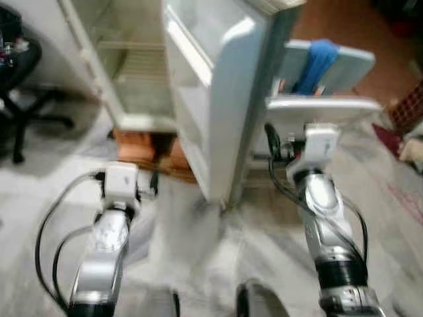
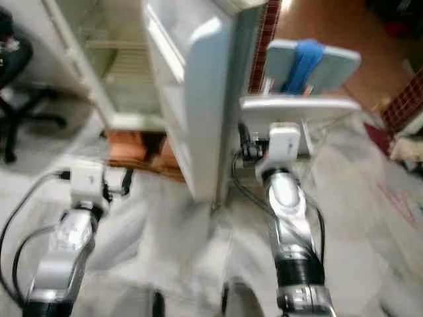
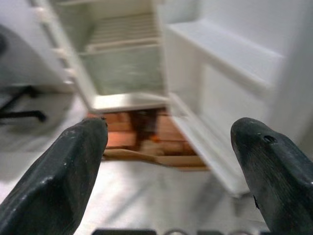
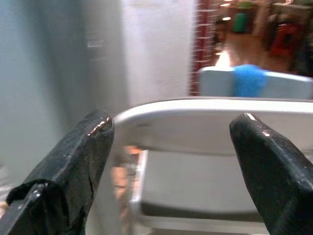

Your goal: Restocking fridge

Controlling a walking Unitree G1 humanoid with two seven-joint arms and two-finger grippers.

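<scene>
Evenly lit, daylight-bright, with soft motion blur across all four views. Sharpest on the near black fingers (image 3: 58,181); fridge door (image 1: 218,79) and grey chair (image 4: 210,122) smeared. Faint shadows on the pale floor (image 1: 198,238), no harsh glare.

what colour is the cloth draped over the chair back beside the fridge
Blue. The cloth hangs over the pale grey chair; it shows best in the left eye view.

head views downward, wrists toward fridge (image 1: 198,99)

no legible text, views perhaps too blurred
</scene>
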